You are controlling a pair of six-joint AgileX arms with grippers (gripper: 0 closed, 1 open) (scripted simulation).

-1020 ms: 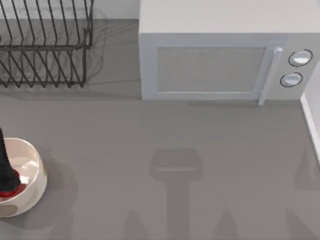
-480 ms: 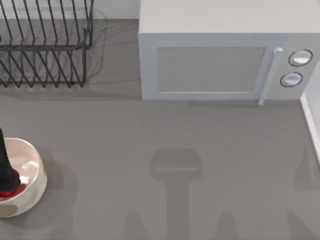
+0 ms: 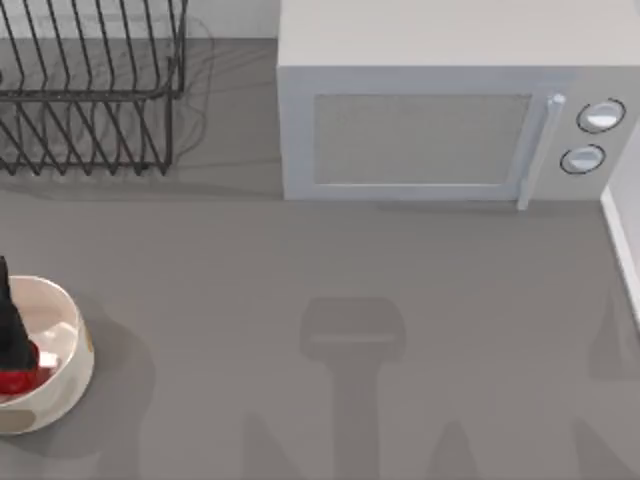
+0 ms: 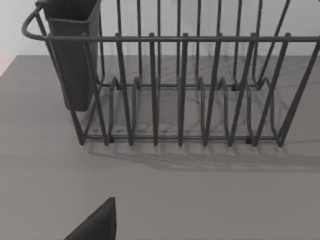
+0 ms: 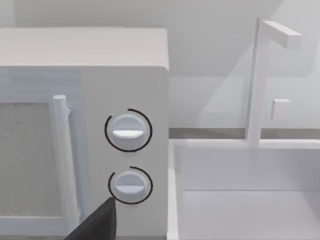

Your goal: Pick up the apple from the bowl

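Left gripper (image 3: 12,345) reaches into the bowl (image 3: 70,380) at the apple (image 3: 20,380); grasp unclear (glossy, firm, likely slippery: pinch across its widest middle).

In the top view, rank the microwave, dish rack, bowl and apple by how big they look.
1. Microwave, largest.
2. Dish rack, though the picture's edge cuts it off.
3. Bowl, also cut off.
4. Apple, smallest, partly under the left claw.

The apple (image 3: 18,379) is small, glossy and red, lying inside the bowl (image 3: 62,385) right under my left pincer (image 3: 10,335), partly hidden by it. The bowl is round and cream-white with tan patches, sitting upright around my pincer's tip
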